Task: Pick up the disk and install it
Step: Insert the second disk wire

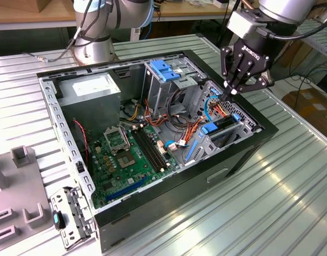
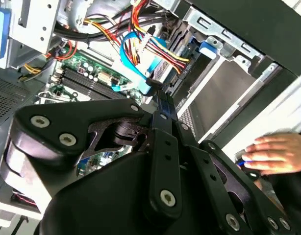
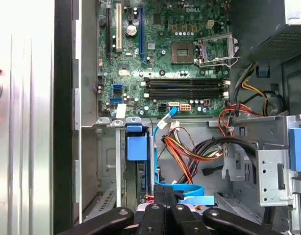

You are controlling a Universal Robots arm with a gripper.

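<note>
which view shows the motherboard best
The first wrist view: the motherboard lies nearly whole and face-on, with socket, memory slots and expansion slots plain. The exterior view shows the board at a slant inside the case, partly behind cables. In the second wrist view the tool covers most of it, leaving a strip.

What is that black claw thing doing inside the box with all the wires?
That is a robot arm's gripper, like a metal hand. One picture comes from a camera off the arm; the two wrist views come from cameras riding on it. The box is an open computer case lying on a ribbed metal table, with a green circuit board and coloured wires inside. The jaws look closed, beside the disk, which seems to sit in its slot. A person's hand rests nearby in the second wrist view.
</note>
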